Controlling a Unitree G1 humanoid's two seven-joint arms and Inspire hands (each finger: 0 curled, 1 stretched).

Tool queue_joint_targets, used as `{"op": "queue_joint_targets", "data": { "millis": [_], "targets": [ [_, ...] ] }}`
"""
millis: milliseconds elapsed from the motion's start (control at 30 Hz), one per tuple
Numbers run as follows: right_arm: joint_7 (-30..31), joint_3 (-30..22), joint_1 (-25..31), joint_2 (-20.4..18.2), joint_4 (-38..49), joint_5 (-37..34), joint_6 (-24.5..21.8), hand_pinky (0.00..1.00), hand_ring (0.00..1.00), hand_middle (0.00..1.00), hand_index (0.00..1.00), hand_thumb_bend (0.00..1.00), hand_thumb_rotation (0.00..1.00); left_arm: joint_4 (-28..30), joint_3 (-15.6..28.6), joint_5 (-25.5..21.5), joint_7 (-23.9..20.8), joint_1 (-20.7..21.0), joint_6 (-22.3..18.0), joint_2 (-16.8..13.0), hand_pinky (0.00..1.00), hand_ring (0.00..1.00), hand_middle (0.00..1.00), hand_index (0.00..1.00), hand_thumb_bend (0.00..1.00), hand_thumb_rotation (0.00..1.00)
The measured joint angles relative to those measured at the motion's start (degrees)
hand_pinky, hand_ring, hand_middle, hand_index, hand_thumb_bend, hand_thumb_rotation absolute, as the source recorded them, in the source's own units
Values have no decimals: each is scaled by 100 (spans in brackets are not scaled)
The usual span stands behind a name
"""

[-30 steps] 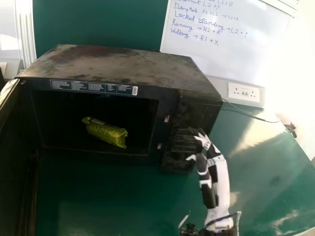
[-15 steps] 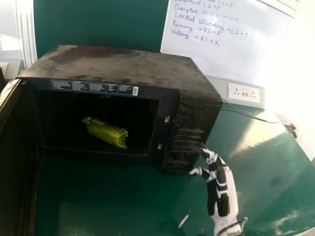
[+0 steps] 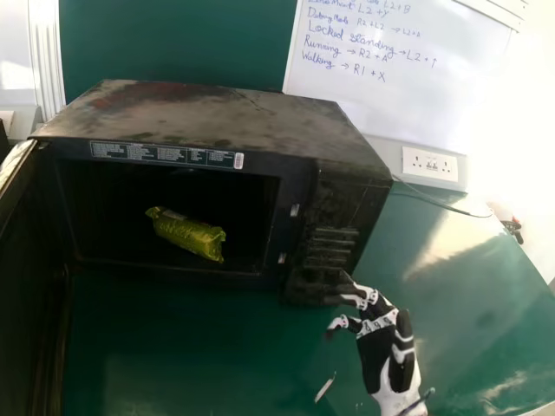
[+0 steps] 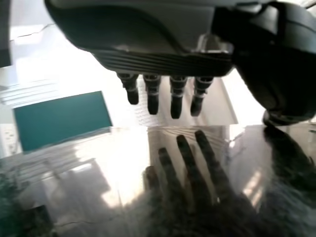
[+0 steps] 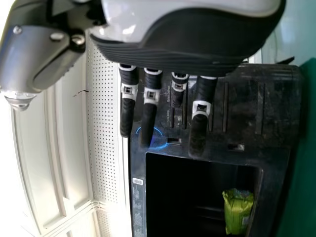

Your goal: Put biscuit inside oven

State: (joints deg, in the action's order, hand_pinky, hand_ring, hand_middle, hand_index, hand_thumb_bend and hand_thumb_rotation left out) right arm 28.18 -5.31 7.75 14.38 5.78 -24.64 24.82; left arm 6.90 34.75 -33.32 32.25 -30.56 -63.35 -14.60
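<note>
One crinkled, yellow-green biscuit packet (image 3: 186,234): inside the black, box-shaped oven (image 3: 217,113), slantwise near its floor's front edge. One black-and-white right hand (image 3: 377,348): over the smooth green tabletop (image 3: 199,347), near the oven's lower right front corner, fingers loosely open. One grey-and-black left hand (image 4: 163,54): left wrist view, fingers straight.

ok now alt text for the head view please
Yellow-green biscuit packet lying inside a dark oven, its door open at the left, on a green table. The right robot hand, fingers relaxed and holding nothing, is near the oven's lower right corner; a whiteboard is behind.
</note>
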Motion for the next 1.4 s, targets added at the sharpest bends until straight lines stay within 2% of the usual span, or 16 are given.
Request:
{"op": "queue_joint_targets", "data": {
  "millis": [200,367,700,900,1067,1133,1233,1300,1400],
  "targets": [
    [190,-167,-67,-67,-188,-208,-69,30,38,53,64,100,58,-89,-85,-35,-3,14,-262,-153,100,100,100,100,98,100],
    [235,-278,-153,-127,-314,-214,-77,31,41,55,65,100,55,3,-84,178,-205,-58,-286,-152,100,100,100,100,100,100],
    [797,-645,-308,-121,-687,-809,-347,40,57,66,73,100,66,183,150,848,-757,-213,-358,-150,100,100,100,99,100,100],
    [1154,-859,-533,-80,-941,-1068,-500,41,56,70,76,100,65,154,266,1025,-910,-245,-412,-238,100,100,100,98,100,100],
    [1213,-1032,-692,-64,-1133,-1069,-547,43,59,73,77,100,63,107,250,1051,-991,-271,-480,-371,100,100,100,98,100,100],
    [1213,-1076,-705,-59,-1153,-1065,-547,44,59,73,78,100,65,105,265,1094,-1004,-284,-480,-422,100,100,100,97,100,100],
    [1207,-1152,-741,-45,-1185,-1062,-567,47,62,76,80,100,65,218,322,1796,-731,-601,-590,-758,100,100,100,97,100,100],
    [1203,-1169,-802,-46,-1191,-1061,-606,47,62,77,80,100,62,372,286,2200,-523,-860,-474,-896,100,100,100,97,100,100],
    [1204,-1236,-833,-45,-1251,-1056,-647,46,62,76,79,100,59,635,254,2247,-512,-1037,-218,-971,100,100,100,98,100,100]
  ]
}}
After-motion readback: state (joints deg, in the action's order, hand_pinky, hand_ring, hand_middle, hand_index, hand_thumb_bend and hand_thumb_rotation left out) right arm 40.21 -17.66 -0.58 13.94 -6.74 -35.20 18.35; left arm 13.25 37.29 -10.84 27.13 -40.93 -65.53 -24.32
